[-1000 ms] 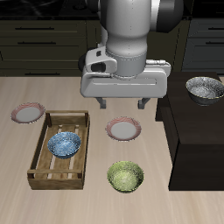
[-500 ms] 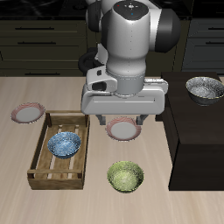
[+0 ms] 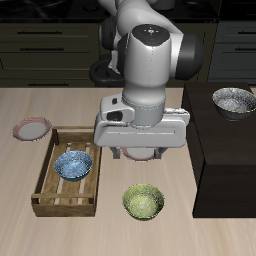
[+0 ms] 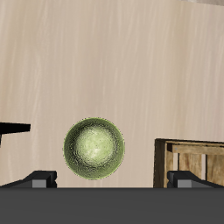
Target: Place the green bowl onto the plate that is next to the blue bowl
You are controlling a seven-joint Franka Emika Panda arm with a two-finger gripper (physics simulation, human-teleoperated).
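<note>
My claw [image 3: 141,152] hangs empty, fingers spread wide, over the light wooden desk [image 3: 200,235]; the small round yellow-green bowl [image 3: 143,201] sits frontward, nearer the desk's front edge.

Green bowl [image 3: 143,201] sat on table [image 3: 20,170] near front edge, just beside wooden crate [image 3: 68,170]. Blue bowl [image 3: 73,165] lay inside crate. Plate [image 3: 141,154] lay behind green bowl, beside crate, mostly hidden under gripper [image 3: 141,150], which hung above it. Second plate [image 3: 32,128] lay on far side of crate, farther back. Grey-white bowl [image 3: 234,101] rested on dark raised counter [image 3: 225,150] flanking table.
</note>
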